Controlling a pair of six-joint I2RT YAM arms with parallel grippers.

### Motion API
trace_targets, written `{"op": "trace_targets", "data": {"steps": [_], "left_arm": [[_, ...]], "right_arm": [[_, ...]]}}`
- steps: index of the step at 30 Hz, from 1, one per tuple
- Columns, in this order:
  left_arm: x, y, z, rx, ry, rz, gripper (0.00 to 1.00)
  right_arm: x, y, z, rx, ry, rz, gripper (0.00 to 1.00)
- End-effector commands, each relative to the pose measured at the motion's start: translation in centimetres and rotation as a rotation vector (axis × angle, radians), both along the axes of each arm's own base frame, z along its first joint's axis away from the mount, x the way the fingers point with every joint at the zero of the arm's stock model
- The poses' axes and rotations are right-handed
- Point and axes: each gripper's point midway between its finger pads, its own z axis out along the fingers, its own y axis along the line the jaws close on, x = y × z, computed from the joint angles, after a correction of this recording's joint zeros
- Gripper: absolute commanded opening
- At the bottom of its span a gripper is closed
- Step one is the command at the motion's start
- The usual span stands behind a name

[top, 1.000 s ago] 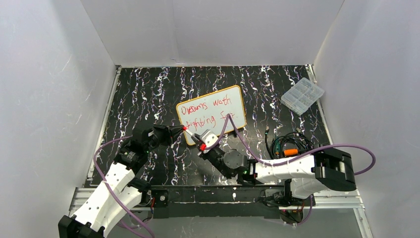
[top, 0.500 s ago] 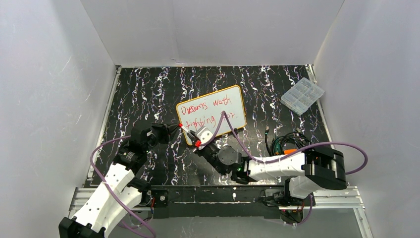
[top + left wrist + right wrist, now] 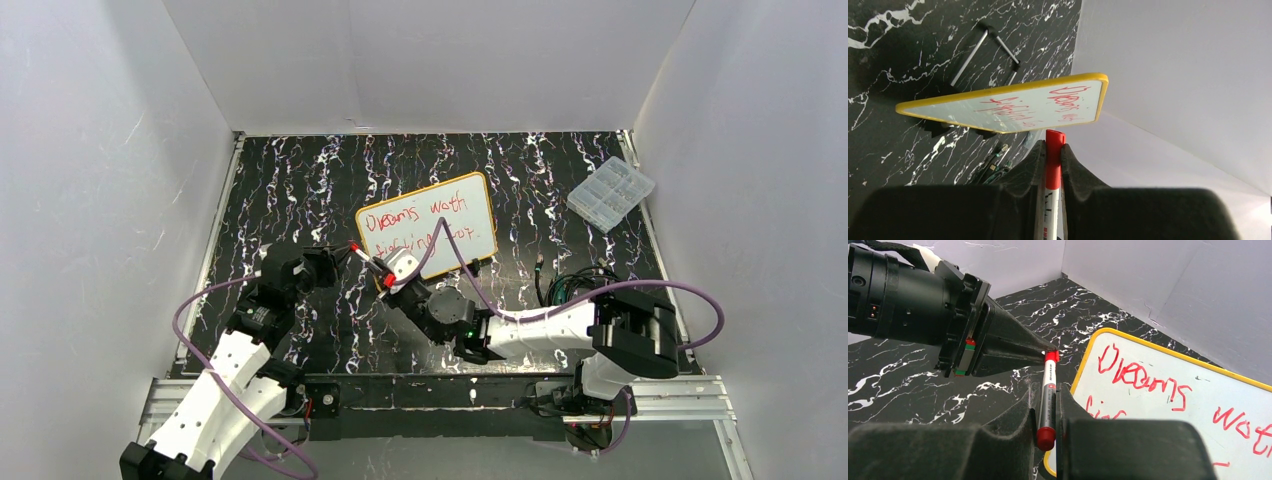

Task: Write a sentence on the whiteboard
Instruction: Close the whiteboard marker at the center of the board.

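The whiteboard (image 3: 478, 222) sits propped near the middle of the table (image 3: 290, 190), a black slab veined with white like marble. The board is a flat, glossy white rectangle with rounded corners and a thin yellow-orange frame. In the left wrist view it stands tilted on dark feet, with a bent metal wire prop (image 3: 979, 52) behind it.

The sentence (image 3: 445, 208) is in loose red handwriting. The upper line reads about "Dreams worth". The lower line is crossed by a purple cable (image 3: 446, 228) in the top view and mostly hidden by the right gripper in the right wrist view, so only part of it can be read.

At about 7 o'clock from the board, both grippers meet on one marker (image 3: 1047, 402), a slim white barrel with small print and red at each end. The left gripper (image 3: 1054, 150) has matte black, tapering fingers that pinch the marker's far red end. The right gripper (image 3: 1048, 389) has blocky black fingers pressed against both sides of the barrel, with the other red end low in the gap. Whether either red end is a cap cannot be told.

A clear, ribbed plastic compartment box (image 3: 611, 192) lies at 2 o'clock from the board. A tangle of dark cords (image 3: 575, 288) lies at 4 o'clock, too jumbled to sort out.
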Motion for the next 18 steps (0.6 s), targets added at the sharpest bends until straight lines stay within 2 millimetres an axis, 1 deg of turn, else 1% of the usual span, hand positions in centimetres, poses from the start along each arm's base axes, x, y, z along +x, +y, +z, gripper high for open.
{"op": "trace_targets", "data": {"steps": [1, 9, 12, 15, 18], "left_arm": [[-3.0, -3.8, 4.3, -0.107, -0.087, -0.238, 0.0], [-3.2, -3.7, 4.6, -0.107, -0.104, -0.24, 0.0], [-3.3, -3.7, 4.7, -0.1, -0.109, -0.24, 0.0], [-3.3, -3.0, 3.5, -0.072, -0.086, -0.209, 0.0], [-3.1, -2.4, 1.7, -0.07, -0.051, -0.164, 0.0]], "right_arm": [[1.9, 1.0, -1.7, -0.028, 0.032, -0.017, 0.01], [3.3, 1.9, -2.8, -0.039, 0.061, -0.032, 0.01], [3.4, 2.1, -2.7, -0.032, 0.065, -0.025, 0.01], [2.7, 2.2, -1.8, -0.018, 0.061, 0.021, 0.01], [1.3, 1.8, -0.8, -0.012, 0.067, 0.081, 0.01]]}}
